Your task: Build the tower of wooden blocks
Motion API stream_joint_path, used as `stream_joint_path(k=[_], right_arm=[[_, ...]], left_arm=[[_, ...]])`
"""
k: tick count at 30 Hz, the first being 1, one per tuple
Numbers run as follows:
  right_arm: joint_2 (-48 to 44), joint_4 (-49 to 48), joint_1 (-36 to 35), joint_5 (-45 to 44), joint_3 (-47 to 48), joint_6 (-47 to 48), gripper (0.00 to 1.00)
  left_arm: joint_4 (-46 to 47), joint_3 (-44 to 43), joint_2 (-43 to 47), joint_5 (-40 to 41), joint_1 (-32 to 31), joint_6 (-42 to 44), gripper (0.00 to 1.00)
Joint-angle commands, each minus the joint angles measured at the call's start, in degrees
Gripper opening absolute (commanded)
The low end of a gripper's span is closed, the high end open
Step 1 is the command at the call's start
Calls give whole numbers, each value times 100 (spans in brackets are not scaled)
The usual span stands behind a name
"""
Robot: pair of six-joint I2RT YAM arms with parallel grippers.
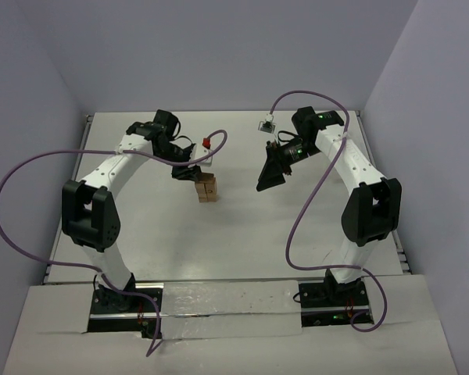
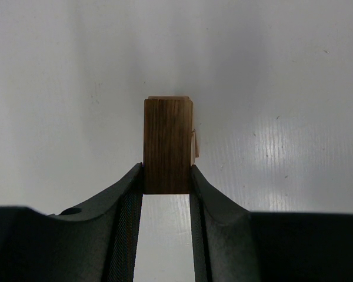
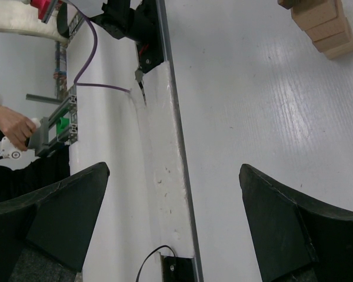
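Left wrist view: the left gripper is clenched on a brown rectangular wooden block, held over the tower of tan wooden blocks, whose edges peek out beyond it. Risk: an off-centre release, or fingers dragging on withdrawal, could topple the stack. The left arm reaches forward to the tower. The right gripper, spread and empty, hangs well right of it.

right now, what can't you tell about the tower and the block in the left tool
Block count of the tower: too small in top external, and the left tool covers its top; the right wrist frame edge cuts it off.
Whether the block rests on the tower: in left wrist, the block hides what is below.
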State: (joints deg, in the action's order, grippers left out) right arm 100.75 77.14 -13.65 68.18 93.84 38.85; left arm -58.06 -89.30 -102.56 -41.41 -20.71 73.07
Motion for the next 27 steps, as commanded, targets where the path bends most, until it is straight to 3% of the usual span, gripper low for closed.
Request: stream_joint_path(k=[1,9,12,14,19,21,24,27], right_arm=[[-20,556,3,46,226,112,100],[-27,556,3,62,213,123,100],[-54,556,3,55,187,130,100],[-55,556,10,55,171,132,100],[-56,556,-6,45,197,122,100],[-68,556,-6,34,224,114,100],[-101,552,-6,-11,297,93,100],[-191,237,-1,-249,334,-186,100]], left_arm=[[60,-235,-85,-234,-56,50,24],[120,-236,-130,-165,-91,-37,29],[120,-253,-150,-149,-91,-54,35],[106,-255,-159,-165,-91,-64,42],[44,-332,-103,-168,-91,-33,86],[-25,-424,-57,-195,-91,-68,99],[-93,-686,119,-201,-89,-222,99],[-91,-1193,418,-205,18,-1165,99]])
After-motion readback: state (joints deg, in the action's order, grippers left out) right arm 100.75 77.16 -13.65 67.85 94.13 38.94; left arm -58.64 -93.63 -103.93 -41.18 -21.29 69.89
